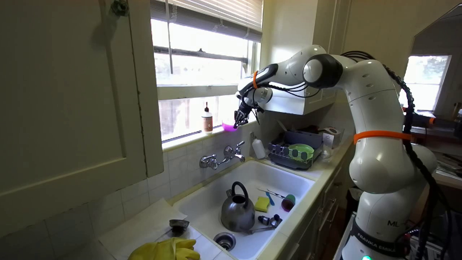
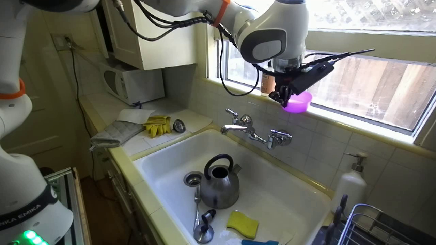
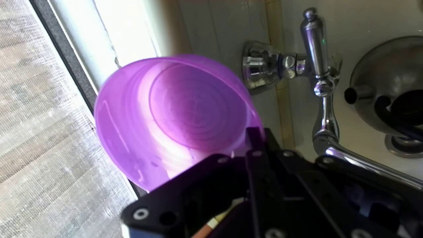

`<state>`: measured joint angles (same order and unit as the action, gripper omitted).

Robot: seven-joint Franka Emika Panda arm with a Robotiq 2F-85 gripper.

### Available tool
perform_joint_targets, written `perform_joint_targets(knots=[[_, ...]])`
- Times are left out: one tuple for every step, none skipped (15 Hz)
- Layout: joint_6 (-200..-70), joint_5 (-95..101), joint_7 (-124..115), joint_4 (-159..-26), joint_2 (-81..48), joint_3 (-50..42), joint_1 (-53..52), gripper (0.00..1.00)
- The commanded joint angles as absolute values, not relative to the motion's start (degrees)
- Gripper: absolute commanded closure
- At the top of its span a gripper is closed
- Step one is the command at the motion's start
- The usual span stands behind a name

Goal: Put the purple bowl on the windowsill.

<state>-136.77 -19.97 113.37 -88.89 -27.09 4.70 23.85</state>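
Note:
The purple bowl (image 1: 228,126) is at the front edge of the windowsill (image 1: 186,139) in both exterior views; it also shows in an exterior view (image 2: 300,102). In the wrist view the bowl (image 3: 198,109) is tilted, its inside facing the camera, partly over the white windowsill (image 3: 129,36) and partly over the tiled wall. My gripper (image 3: 261,137) is shut on the bowl's rim on the sink side, one finger inside and one outside. The gripper (image 1: 236,123) also shows in both exterior views (image 2: 280,100). Whether the bowl touches the sill cannot be told.
A soap bottle with a brown label (image 1: 207,122) stands on the sill beside the bowl. The wall faucet (image 2: 252,131) juts out below. The sink (image 2: 293,190) holds a steel kettle (image 2: 219,187) and a yellow sponge (image 2: 242,224). A dish rack (image 1: 296,148) stands beyond the sink.

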Motion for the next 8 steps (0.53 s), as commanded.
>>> perform_joint_targets(knots=[[-135.94,-20.24,114.03,-87.26,-27.87,3.54,22.76,0.99],[-135.62,-20.20,113.97,-86.72,-28.09,3.53,22.64,0.99],[-135.10,-19.96,114.02,-85.90,-28.46,3.50,22.48,0.99],[-134.88,-19.85,114.19,-85.35,-28.74,3.55,22.36,0.99],[-135.00,-19.55,113.94,-84.83,-29.07,3.44,22.10,0.99],[-134.61,-19.31,113.94,-84.16,-29.59,3.46,21.92,0.99],[-134.70,-18.98,113.73,-83.77,-30.03,3.38,21.67,0.99],[-134.74,-18.88,113.72,-83.27,-30.59,3.45,21.52,0.99]])
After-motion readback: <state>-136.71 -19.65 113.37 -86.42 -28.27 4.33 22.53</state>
